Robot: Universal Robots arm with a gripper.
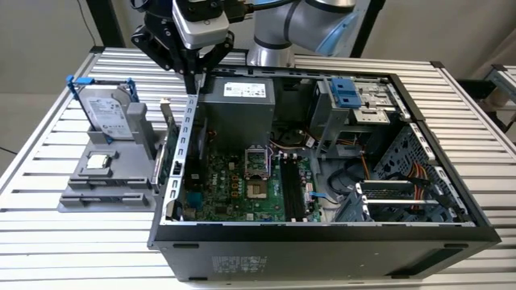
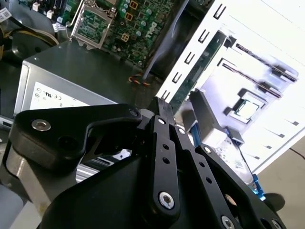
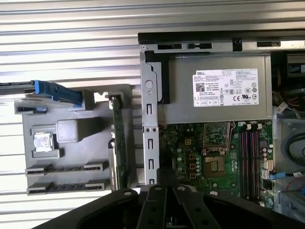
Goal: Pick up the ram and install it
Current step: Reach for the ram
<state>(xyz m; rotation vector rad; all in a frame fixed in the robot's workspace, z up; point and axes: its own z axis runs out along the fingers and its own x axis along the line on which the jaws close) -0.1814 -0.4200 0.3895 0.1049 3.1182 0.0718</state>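
The ram is out of view; I make out no narrow green stick in the grey holder [image 1: 96, 199] or in the black memory slots [image 1: 291, 187] on the motherboard. My gripper [image 1: 192, 88] hangs over the far corner of the open computer case [image 1: 322, 235], at the exterior view's left, by the grey power supply [image 1: 238, 112]. Its black fingers [image 2: 161, 107] come together at the tips, shut, with nothing seen between them. In the first wrist view the gripper [image 3: 164, 191] is above the case wall, between the holder [image 3: 66, 143] and the motherboard [image 3: 190, 152].
The holder carries a silver hard drive in a blue frame [image 1: 109, 112], a small square chip [image 1: 98, 161] and a larger green card with a metal bracket [image 1: 164, 151] standing against the case wall. Cables and a drive cage [image 1: 354, 96] crowd the case's right side.
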